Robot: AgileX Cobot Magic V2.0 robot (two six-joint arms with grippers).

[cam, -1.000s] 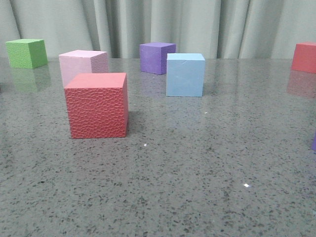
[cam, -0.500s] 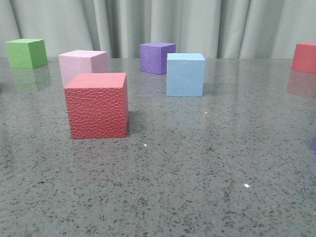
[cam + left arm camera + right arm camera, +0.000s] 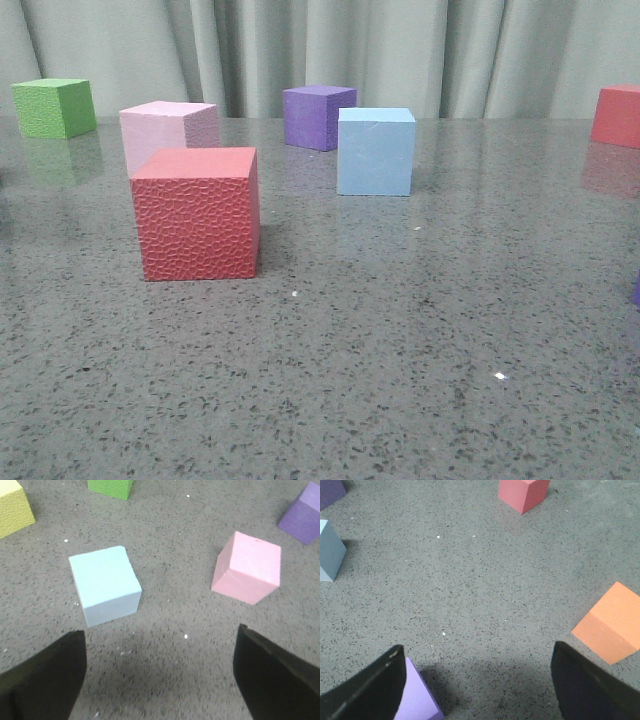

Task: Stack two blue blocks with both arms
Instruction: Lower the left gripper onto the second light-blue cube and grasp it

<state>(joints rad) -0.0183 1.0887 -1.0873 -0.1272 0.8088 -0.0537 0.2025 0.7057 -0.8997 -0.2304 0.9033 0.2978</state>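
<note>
One blue block [image 3: 375,150] stands mid-table in the front view, in front of a dark purple cube [image 3: 318,116]. The right wrist view catches the same block [image 3: 330,550] at its edge, well away from my right gripper [image 3: 477,655]. That gripper is open over bare table, with a lilac cube [image 3: 417,695] well below one finger. A second blue block [image 3: 105,585] sits on the table in the left wrist view, just ahead of my open left gripper [image 3: 160,640] and toward one fingertip [image 3: 70,650]. Nothing lies between either gripper's fingers. Neither gripper shows in the front view.
A textured red cube [image 3: 197,212] stands near the front left, with a pink cube [image 3: 165,130] behind it. A green cube [image 3: 54,107] is far left, another red cube [image 3: 617,115] far right. The wrist views add a yellow cube [image 3: 12,510] and an orange cube [image 3: 612,622].
</note>
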